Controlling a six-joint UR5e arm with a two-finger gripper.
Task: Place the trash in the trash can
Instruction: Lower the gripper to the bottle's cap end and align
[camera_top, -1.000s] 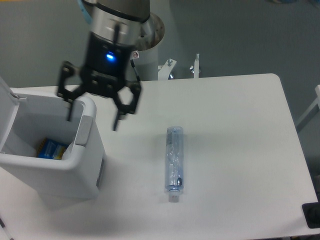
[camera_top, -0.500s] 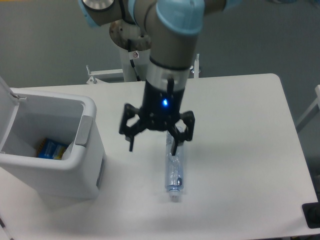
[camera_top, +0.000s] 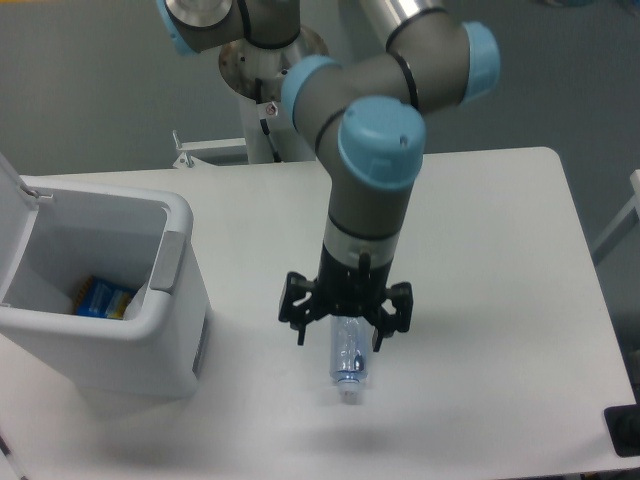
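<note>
One crushed plastic bottle (camera_top: 347, 352) lies on the white table (camera_top: 480, 260) directly beneath me, its long axis running toward the camera and its white cap (camera_top: 347, 393) pointing at the near edge. My gripper (camera_top: 345, 335) hangs over its upper half with the jaws spread wide, one black finger (camera_top: 297, 318) on one side of the bottle and the other on the opposite side, so the clear bluish body sits between them; neither finger appears to press on it, though from this angle I cannot tell whether a tip touches the plastic or the tabletop. My wrist stands nearly upright above the bottle, and its grey tube and blue joint caps cover the far end of the bottle. Well apart from me, at the table's other side, stands the white trash can (camera_top: 150, 340) with its lid (camera_top: 12, 225) swung up and back, cut off by the frame edge. A grey latch panel (camera_top: 167, 262) sits on the wall facing me. Inside the bin, low in one corner, lies a blue and yellow packet (camera_top: 103, 297), partly hidden by the near rim. Behind the table a grey floor fills the background, with my round base pedestal (camera_top: 262, 70) and some metal brackets (camera_top: 205, 150) at the far edge. A dark object (camera_top: 624, 430) pokes in at the near corner, too cropped to name.
</note>
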